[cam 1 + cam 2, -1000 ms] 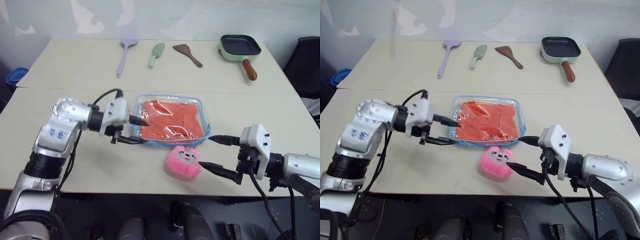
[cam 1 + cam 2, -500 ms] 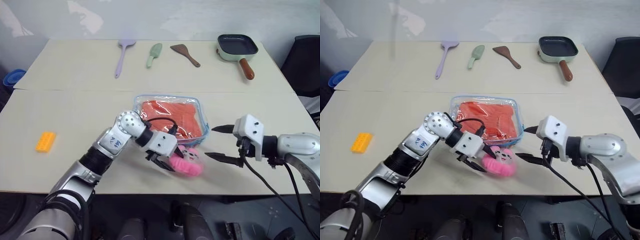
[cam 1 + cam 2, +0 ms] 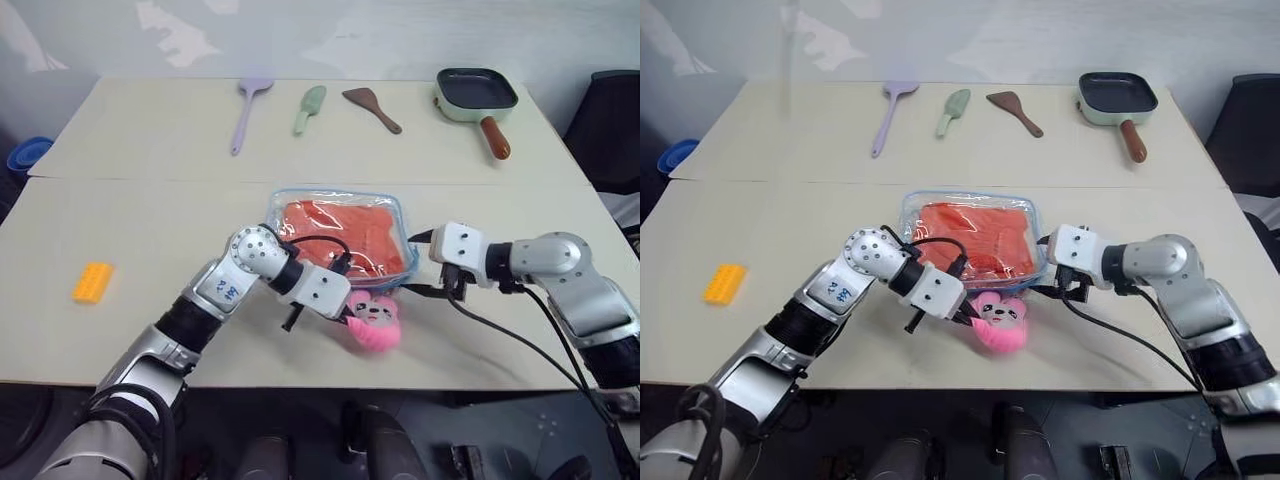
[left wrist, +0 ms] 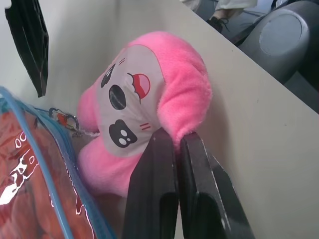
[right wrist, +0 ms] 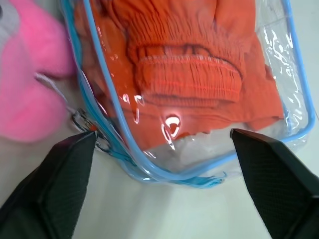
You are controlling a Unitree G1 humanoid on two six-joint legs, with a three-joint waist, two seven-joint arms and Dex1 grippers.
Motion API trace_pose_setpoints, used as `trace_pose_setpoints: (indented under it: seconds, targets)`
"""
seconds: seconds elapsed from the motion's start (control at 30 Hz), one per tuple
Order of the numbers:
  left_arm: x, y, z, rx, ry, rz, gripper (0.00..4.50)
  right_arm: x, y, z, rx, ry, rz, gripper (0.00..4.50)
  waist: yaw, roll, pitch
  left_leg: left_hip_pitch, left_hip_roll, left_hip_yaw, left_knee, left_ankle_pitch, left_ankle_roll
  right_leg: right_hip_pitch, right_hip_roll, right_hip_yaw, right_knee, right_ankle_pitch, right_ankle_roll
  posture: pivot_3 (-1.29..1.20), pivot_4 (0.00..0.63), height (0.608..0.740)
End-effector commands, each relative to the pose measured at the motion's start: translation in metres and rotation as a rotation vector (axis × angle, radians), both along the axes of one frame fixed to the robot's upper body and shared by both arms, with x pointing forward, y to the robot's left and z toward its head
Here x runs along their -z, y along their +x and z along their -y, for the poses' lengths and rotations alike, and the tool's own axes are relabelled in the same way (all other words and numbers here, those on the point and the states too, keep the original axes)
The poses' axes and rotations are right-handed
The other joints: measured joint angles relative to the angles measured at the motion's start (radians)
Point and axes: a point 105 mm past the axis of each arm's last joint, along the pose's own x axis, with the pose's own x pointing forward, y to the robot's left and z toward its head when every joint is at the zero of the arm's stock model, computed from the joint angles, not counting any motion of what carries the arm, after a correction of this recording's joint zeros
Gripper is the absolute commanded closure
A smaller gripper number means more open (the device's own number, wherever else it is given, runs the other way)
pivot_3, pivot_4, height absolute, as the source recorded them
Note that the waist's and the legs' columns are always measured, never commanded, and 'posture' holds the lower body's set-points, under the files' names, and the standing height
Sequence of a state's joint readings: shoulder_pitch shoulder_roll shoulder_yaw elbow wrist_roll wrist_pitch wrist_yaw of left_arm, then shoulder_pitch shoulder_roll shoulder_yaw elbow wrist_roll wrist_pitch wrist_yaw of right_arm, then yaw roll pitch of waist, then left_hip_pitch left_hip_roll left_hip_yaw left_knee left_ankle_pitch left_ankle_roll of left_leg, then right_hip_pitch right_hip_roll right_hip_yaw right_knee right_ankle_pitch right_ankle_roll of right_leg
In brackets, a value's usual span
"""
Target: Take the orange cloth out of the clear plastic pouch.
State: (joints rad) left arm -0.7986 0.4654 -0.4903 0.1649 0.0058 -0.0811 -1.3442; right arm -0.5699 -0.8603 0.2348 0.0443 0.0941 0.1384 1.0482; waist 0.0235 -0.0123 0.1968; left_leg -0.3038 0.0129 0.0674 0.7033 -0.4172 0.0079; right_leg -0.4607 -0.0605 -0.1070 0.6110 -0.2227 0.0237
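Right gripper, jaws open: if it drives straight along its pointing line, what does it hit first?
Most likely the pouch: in the wrist view its blue-edged corner, with the orange cloth inside, lies between the right gripper's open jaws. The pink plush sits off to one side. Depth is unclear.

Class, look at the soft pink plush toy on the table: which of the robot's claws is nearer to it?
The left. The left claw is shut on the soft pink plush toy; the right claw stands open at the near right corner of the clear plastic pouch, apart from the toy.
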Motion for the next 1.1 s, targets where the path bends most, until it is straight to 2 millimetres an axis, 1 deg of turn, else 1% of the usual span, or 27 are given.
trace_pose_setpoints:
  seconds: [0.03, 0.3, 0.33, 0.43, 0.57, 0.7, 0.77, 0.9, 1.03, 1.1]
  targets:
    - [-0.005, 0.003, -0.005, -0.036, -0.006, 0.037, 4.5, -0.004, 0.006, 0.0, -0.057, -0.048, 0.049, 1.31, 0.0, 0.0, 0.0, 0.0, 0.0, 0.0, 0.0, 0.0, 0.0, 0.0, 0.0, 0.0, 0.0, 0.0, 0.0, 0.0, 0.15, 0.74]
    - [-0.006, 0.005, -0.009, -0.071, -0.015, 0.05, 4.5, -0.001, 0.009, -0.001, -0.119, -0.077, 0.051, 4.19, -0.001, 0.0, 0.0, 0.0, 0.0, 0.0, 0.0, 0.0, 0.0, 0.0, 0.0, 0.0, 0.001, 0.0, 0.0, 0.0, 0.15, 0.74]
    - [-0.005, 0.005, -0.009, -0.074, -0.015, 0.051, 4.5, 0.0, 0.009, -0.001, -0.122, -0.081, 0.052, 4.49, -0.001, 0.0, 0.0, 0.0, 0.0, 0.0, 0.0, 0.0, 0.0, 0.0, 0.0, 0.0, 0.001, 0.0, 0.0, 0.0, 0.15, 0.74]
    - [-0.004, 0.007, -0.01, -0.093, -0.015, 0.052, 4.5, 0.003, 0.009, 0.001, -0.129, -0.101, 0.053, 4.49, -0.001, 0.0, 0.0, 0.0, 0.0, 0.0, 0.001, 0.0, -0.001, 0.0, 0.0, 0.0, 0.001, 0.0, 0.0, 0.0, 0.15, 0.74]
    - [0.001, 0.015, -0.025, -0.163, -0.002, 0.057, 4.5, 0.002, 0.007, 0.005, -0.146, -0.124, 0.053, 4.49, -0.002, 0.0, 0.0, 0.0, 0.0, 0.0, 0.001, 0.0, -0.001, 0.0, -0.001, 0.0, 0.001, 0.0, 0.0, 0.0, 0.15, 0.74]
    - [0.006, 0.025, -0.062, -0.293, 0.022, 0.052, 4.5, -0.008, 0.003, 0.008, -0.161, -0.104, 0.04, 4.49, -0.009, 0.0, 0.0, 0.0, 0.001, 0.0, 0.001, 0.001, -0.001, 0.0, 0.0, 0.0, 0.001, 0.0, 0.0, 0.0, 0.15, 0.74]
    - [0.007, 0.027, -0.075, -0.335, 0.031, 0.051, 4.5, -0.009, 0.0, 0.009, -0.172, -0.104, 0.032, 4.49, -0.012, 0.0, 0.0, 0.001, 0.001, 0.0, 0.001, 0.001, -0.001, 0.0, 0.0, 0.0, 0.002, 0.0, -0.001, 0.0, 0.15, 0.74]
    - [0.007, 0.033, -0.11, -0.466, 0.048, 0.06, 4.5, -0.012, -0.007, 0.013, -0.196, -0.081, 0.01, 4.49, -0.016, 0.001, 0.0, 0.001, 0.001, 0.0, 0.001, 0.001, -0.002, 0.0, 0.0, 0.0, 0.002, 0.0, -0.001, 0.0, 0.15, 0.74]
    - [0.004, 0.033, -0.128, -0.541, 0.04, 0.066, 4.5, -0.012, -0.009, 0.014, -0.2, -0.068, 0.006, 4.49, -0.024, 0.001, 0.0, 0.001, 0.002, -0.001, 0.001, 0.001, -0.002, 0.0, 0.0, -0.001, 0.002, 0.0, -0.001, 0.0, 0.15, 0.74]
    - [0.001, 0.031, -0.137, -0.584, 0.024, 0.059, 4.5, -0.008, -0.01, 0.017, -0.203, -0.088, 0.013, 4.49, -0.026, 0.001, 0.0, 0.001, 0.002, 0.0, 0.0, 0.001, -0.002, 0.0, 0.0, -0.001, 0.002, 0.0, -0.001, 0.0, 0.15, 0.74]
